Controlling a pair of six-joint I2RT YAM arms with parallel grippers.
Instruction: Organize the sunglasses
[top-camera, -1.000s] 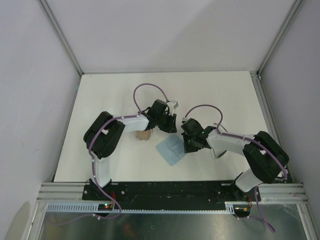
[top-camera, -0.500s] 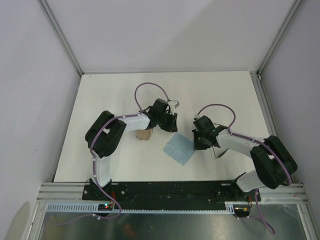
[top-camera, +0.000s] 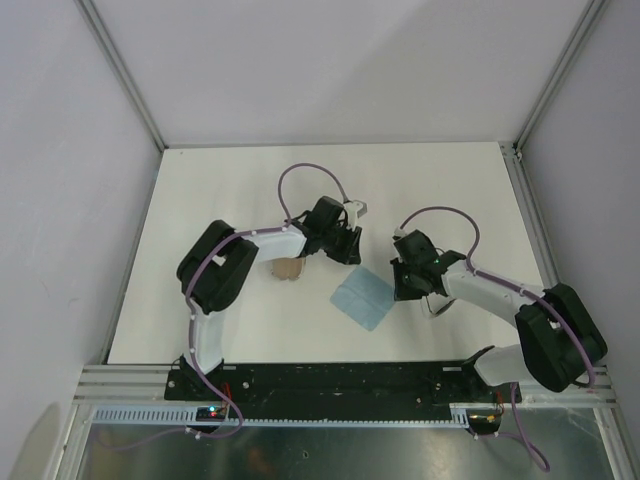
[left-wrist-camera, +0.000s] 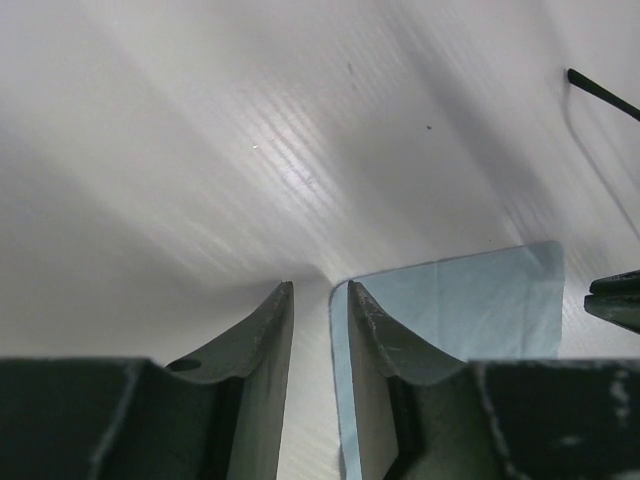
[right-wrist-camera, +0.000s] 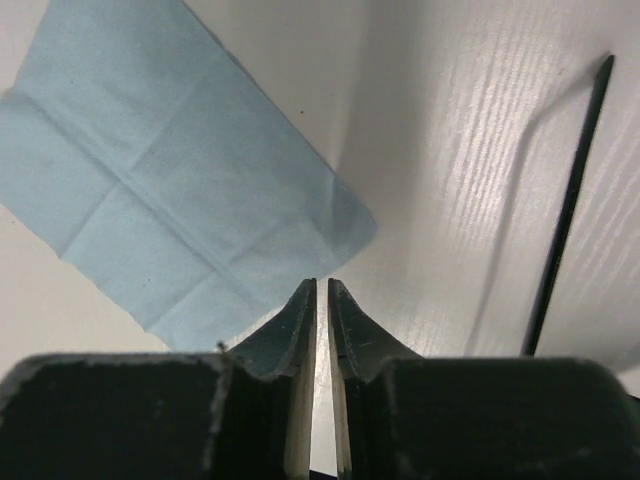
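Rightward since a second ago: the right arm and one light blue, creased square cloth (top-camera: 362, 298). One beige case (top-camera: 288, 270) sits centre-left on the white desk (top-camera: 220, 190). Left jaws stand partly open, empty; right jaws are barely parted, empty. One pair of thin black wire sunglasses (right-wrist-camera: 566, 210) lies right of centre, beside the right arm.

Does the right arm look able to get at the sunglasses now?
Probably yes. The sunglasses lie on bare table just beside the right gripper, with nothing between; the cloth lies on the other side.
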